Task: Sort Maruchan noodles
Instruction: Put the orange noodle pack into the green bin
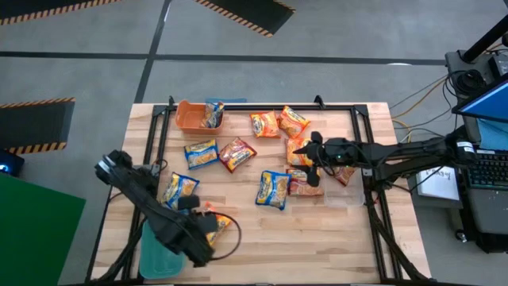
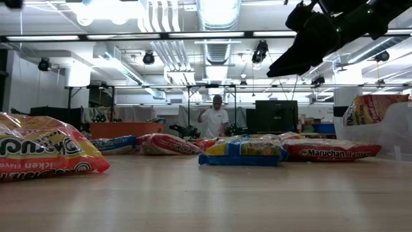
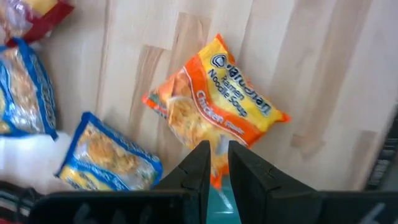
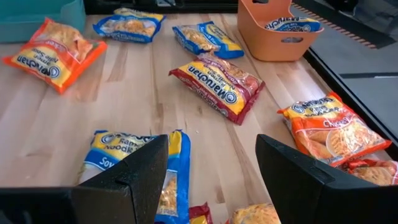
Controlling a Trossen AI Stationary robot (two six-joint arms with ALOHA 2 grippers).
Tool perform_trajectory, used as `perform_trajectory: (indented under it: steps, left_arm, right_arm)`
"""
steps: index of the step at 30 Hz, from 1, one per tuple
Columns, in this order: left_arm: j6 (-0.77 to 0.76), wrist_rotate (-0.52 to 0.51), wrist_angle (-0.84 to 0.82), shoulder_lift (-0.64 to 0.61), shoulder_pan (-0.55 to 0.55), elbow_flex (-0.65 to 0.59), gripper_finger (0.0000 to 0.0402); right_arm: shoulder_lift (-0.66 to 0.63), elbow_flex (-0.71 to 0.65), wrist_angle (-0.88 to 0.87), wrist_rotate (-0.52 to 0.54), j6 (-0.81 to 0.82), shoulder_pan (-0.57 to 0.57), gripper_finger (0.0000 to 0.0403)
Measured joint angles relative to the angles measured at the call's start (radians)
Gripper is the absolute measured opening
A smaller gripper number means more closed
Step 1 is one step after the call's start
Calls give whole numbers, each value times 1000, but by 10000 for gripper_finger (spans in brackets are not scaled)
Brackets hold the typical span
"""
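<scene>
Several Maruchan noodle packets lie flat on the wooden table: blue ones (image 1: 201,153) (image 1: 274,189), a red one (image 1: 236,153) and orange ones (image 1: 264,123) (image 1: 293,121). My left gripper (image 1: 208,225) is at the near left, shut above an orange packet (image 3: 217,112) beside the teal bin (image 1: 161,256). My right gripper (image 1: 305,155) hangs open above the packets at mid-right, raised off the table (image 2: 309,45). In its wrist view its left finger is over a blue packet (image 4: 140,155) below without touching it. My left gripper holds nothing between its two fingers (image 3: 198,169). The fingers are well above the orange packet. The packet spreads out over the tabletop, and in the low view (image 2: 45,151) it rests on the wood.
An orange bin (image 1: 198,117) at the far left holds one blue packet (image 1: 212,115). A black frame (image 1: 369,159) borders the table. Bare wood (image 1: 317,238) lies along the near edge. A person (image 2: 215,119) stands far behind the table.
</scene>
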Motion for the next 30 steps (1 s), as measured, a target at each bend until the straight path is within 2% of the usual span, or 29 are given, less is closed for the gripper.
perform_trajectory:
  steps: [8,17,19,24,30]
  left_arm:
    - [145,60,86,146,58,-86,40]
    - [226,84,233,215,113,-212,40]
    - [266,32,277,221,132,-226,40]
    - [441,-201,488,207,230,-243,40]
    - [642,-219,566,174,320,-240,40]
  right_arm:
    - [10,0,5,1,-11,0,231]
    - [4,0,6,1,-35,0,231]
    - [4,0,7,1,-44,0,231]
    - [4,0,36,1,-49,0,231]
    - [4,0,35,2,-6,0,231]
